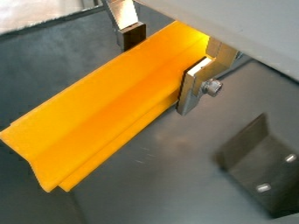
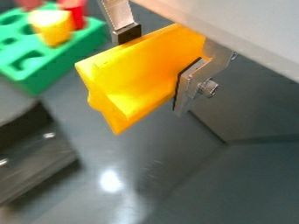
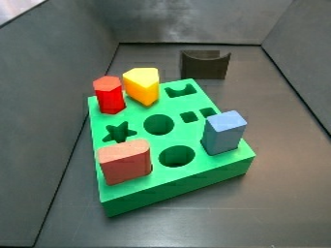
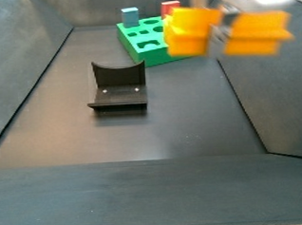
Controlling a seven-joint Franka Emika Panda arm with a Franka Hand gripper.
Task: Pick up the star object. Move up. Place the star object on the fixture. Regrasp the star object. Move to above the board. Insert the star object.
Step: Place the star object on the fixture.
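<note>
The end effector (image 1: 163, 59) is clamped on the star object (image 1: 111, 109), its flat silver fingers (image 1: 194, 86) pressing dark pads against opposite ridged sides around the middle of the orange-yellow prism, as both wrist views show. In a wrist view the star object (image 2: 135, 77) juts out from the end effector (image 2: 158, 61) with its star-shaped end face turned toward the camera, held clear of the dark floor. In a side view the star object (image 4: 226, 32) appears as a blurred orange-yellow shape up in the air, beside the board (image 4: 150, 38) and well above the floor; the end effector itself is too blurred there to make out. The fixture (image 4: 116, 86) stands on the floor apart from the board, its curved notch empty, and it also shows in the far corner in a side view (image 3: 204, 63). The board (image 3: 168, 145) lies flat with its star hole (image 3: 118, 132) open. On it stand a red hexagonal block (image 3: 108, 95), a yellow wedge block (image 3: 141, 86), a blue block (image 3: 224, 132) and a red block (image 3: 124, 162).
</note>
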